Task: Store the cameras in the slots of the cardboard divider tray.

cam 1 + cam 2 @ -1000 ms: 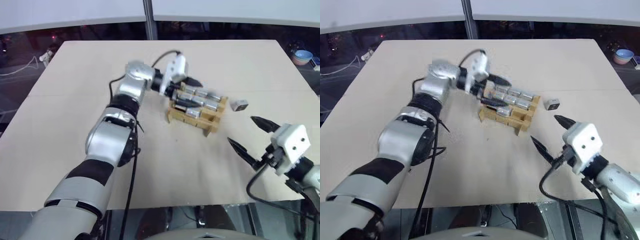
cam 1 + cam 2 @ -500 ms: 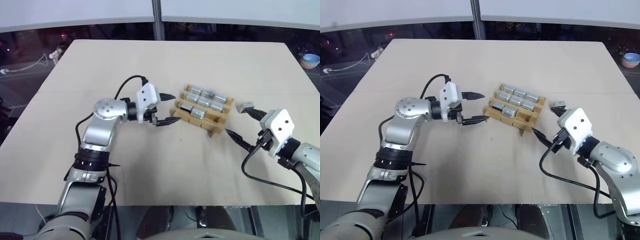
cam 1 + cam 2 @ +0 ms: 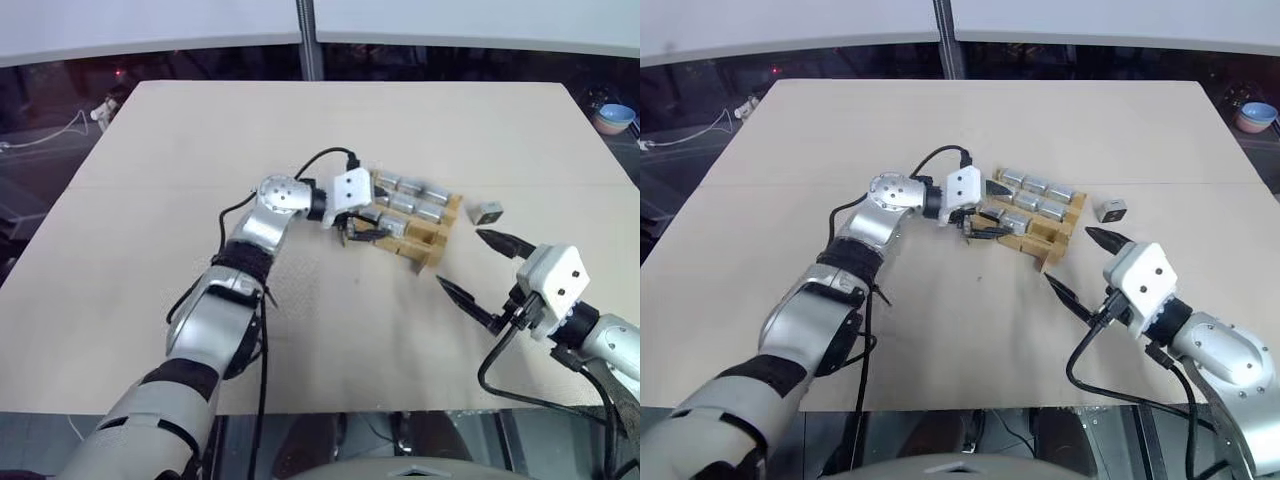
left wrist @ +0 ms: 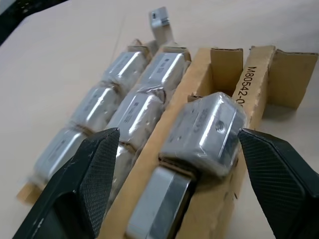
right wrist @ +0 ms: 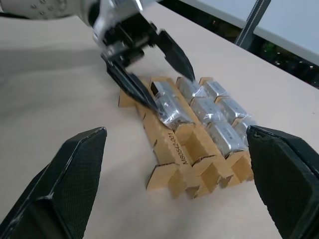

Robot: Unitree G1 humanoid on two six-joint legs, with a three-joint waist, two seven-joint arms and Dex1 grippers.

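a: what can't you make out from where you sit?

b: from the head view my left hand (image 3: 368,226) covers the near end of the cardboard divider tray (image 3: 432,238), so i can't count which slots on that side are filled. the cameras (image 3: 412,196) read as silver lumps there, no lens faces visible.

a: does the wrist view help?

b: yes. the left wrist view shows the wrapped cameras (image 4: 144,89) packed in two rows, and one more camera (image 4: 207,132) sitting tilted in the nearest row, partly above the cardboard. my black fingers (image 4: 87,174) stand apart on either side of it, not touching it that i can see. two slots past it look empty. just below that tilted camera another one sits in the same row.

a: and the right side?

b: right hand (image 3: 482,276) is spread wide, holding nothing, off at about 4 o'clock from the tray. its wrist view shows the tray's open end and a printed code on a strip, which the head view is too far off to read.

a: anything else about?

b: one loose camera (image 3: 487,211) on the bench (image 3: 200,130) at roughly 3 o'clock from the tray, just beside it, apart from both hands. a bowl (image 3: 610,116) sits beyond the bench's far right corner, a pole (image 3: 307,40) beyond the far edge.
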